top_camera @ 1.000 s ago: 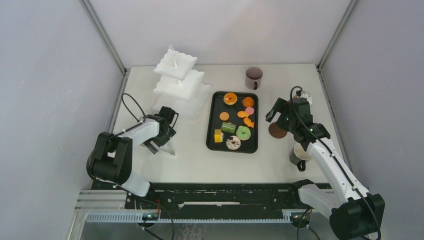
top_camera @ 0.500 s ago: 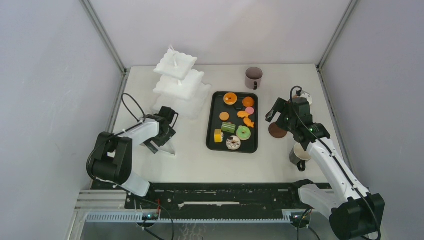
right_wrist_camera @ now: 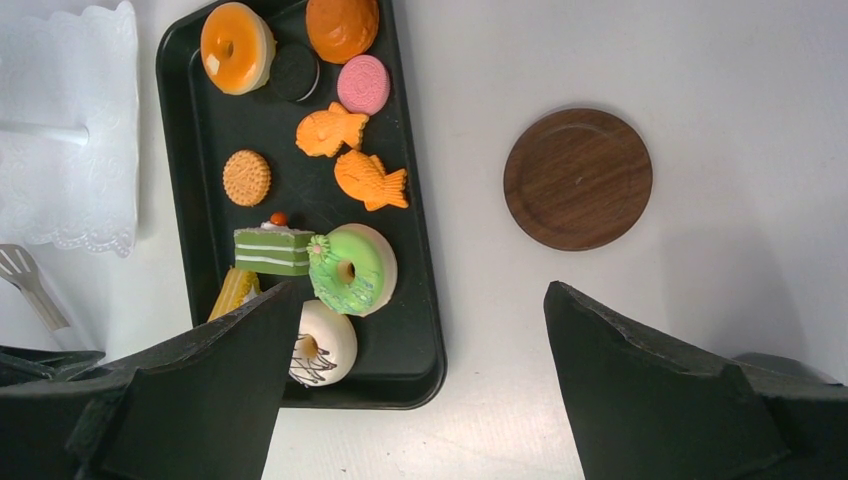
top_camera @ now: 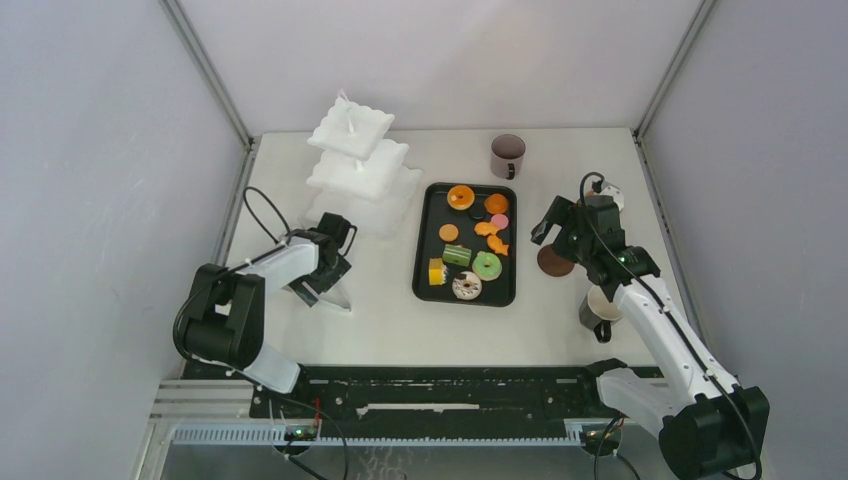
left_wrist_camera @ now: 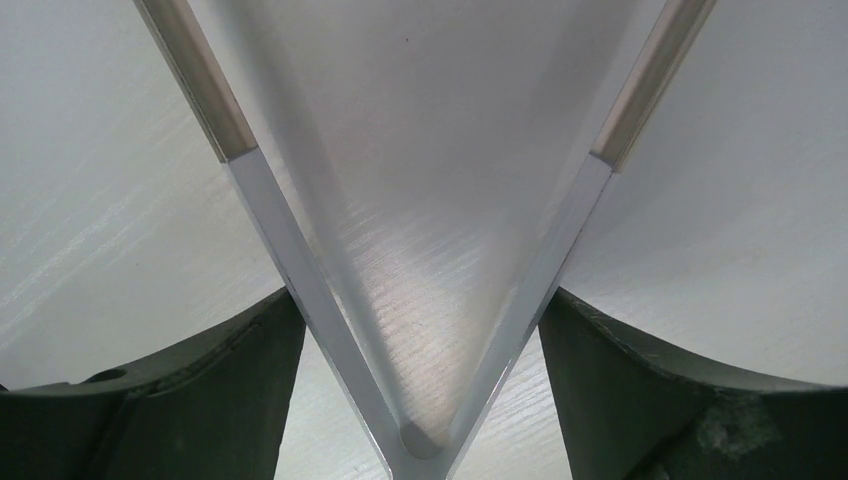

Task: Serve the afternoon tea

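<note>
Grey walls close in a white bench. Nearest on the right, one dark mug stands on the bench, partly hidden under the right arm. On the left, the left tool sits low over the bench astride metal tongs. Each finger touches one leg, so it looks clamped on them, though how firmly cannot be told.

Further back, the right tool hangs with its fingers wide apart and nothing between them, above the bench between the black tray and a round wooden coaster.

All the toy pastries in view lie in the tray: doughnuts, cookies, fish-shaped cakes and a green slice. At the far left the white tiered stand shows no pastry on it, and the second mug stands at the far edge.

By this showing, serving has hardly begun. No pastry has been moved from the tray, and neither mug sits on the coaster.
</note>
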You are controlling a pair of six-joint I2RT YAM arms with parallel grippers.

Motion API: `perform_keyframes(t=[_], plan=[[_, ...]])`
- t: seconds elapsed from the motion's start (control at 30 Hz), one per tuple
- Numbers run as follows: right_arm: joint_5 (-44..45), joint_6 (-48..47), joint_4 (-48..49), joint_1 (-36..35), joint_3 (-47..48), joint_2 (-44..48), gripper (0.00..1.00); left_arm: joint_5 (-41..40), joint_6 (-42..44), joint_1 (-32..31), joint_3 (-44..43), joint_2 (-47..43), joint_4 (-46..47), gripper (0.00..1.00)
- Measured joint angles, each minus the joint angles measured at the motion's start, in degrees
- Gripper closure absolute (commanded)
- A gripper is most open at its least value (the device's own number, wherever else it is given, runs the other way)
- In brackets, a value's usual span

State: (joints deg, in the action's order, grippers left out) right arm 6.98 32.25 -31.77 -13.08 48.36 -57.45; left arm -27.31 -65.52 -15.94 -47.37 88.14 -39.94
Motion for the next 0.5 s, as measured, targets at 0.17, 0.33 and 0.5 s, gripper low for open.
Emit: perform_keyframes(t=[0.17, 0.33, 0.5], plan=[[0.00, 0.04, 0.02, 0.00, -0.57, 0.00, 0.01, 0.02, 0.00, 0.00, 0.00, 0.00, 0.00, 0.17], [0.00, 0.04, 0.00, 0.00, -0.87, 0.00, 0.01, 0.02, 0.00, 0.00, 0.00, 0.00, 0.00, 0.22], [0.00, 0.04, 0.00, 0.00, -0.87, 0.00, 0.01, 0.00, 0.02, 0.00, 0.00, 0.00, -0.11, 0.35]])
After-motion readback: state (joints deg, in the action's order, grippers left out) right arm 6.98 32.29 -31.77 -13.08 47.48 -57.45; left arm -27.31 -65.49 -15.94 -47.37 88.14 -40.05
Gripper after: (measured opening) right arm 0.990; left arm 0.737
